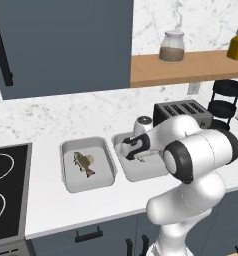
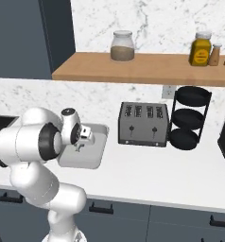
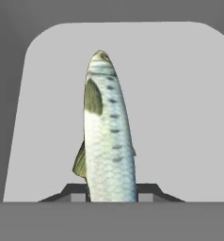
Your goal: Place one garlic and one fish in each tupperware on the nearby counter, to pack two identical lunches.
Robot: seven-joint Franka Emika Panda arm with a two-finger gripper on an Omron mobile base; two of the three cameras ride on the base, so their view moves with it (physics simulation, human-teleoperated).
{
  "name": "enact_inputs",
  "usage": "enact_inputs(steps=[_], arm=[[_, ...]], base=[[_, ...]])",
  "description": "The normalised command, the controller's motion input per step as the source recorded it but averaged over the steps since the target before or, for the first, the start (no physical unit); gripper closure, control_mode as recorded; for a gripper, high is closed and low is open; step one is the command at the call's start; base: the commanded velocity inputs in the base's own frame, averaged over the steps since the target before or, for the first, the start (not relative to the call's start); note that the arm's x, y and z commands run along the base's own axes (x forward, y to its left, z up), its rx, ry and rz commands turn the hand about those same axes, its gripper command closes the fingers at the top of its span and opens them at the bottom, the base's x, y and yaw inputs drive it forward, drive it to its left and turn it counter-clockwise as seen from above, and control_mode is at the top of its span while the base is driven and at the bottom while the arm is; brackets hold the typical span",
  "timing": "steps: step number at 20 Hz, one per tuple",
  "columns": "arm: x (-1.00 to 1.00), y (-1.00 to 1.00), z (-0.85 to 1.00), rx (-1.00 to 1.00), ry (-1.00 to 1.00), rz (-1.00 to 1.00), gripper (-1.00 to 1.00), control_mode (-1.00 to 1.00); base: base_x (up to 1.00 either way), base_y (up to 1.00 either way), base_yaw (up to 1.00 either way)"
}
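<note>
My gripper (image 3: 111,193) is shut on the slim silvery-green fish (image 3: 108,132), which lies level at the floor of the right tupperware (image 3: 180,117). From the base, the gripper (image 1: 129,153) sits low over that pale grey tray (image 1: 151,172), also seen as the tupperware (image 2: 93,158) under the hand (image 2: 81,141). The left tupperware (image 1: 103,176) holds the brown mottled fish (image 1: 82,164) with a cream garlic (image 1: 93,158) touching it. Both trays rest on the white marble counter (image 1: 66,205).
A dark toaster (image 1: 183,114) stands just behind the right tray, with a black tiered stand (image 1: 225,102) to its right. The stove top (image 1: 6,185) lies left of the trays. A wooden shelf (image 1: 191,67) with jars hangs above.
</note>
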Motion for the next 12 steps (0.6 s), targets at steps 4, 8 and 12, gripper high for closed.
enact_inputs(steps=[4, 8, 12], arm=[[0.04, 0.00, -0.18, 0.00, -0.01, 0.00, -1.00, -1.00], [-0.13, 0.00, 0.08, 0.00, -0.05, 0.00, -1.00, -1.00], [-0.32, 0.00, 0.52, 0.00, -0.08, -0.03, -1.00, -1.00]], base=[[0.00, 0.00, 0.00], [0.00, 0.00, 0.00], [0.00, 0.00, 0.00]])
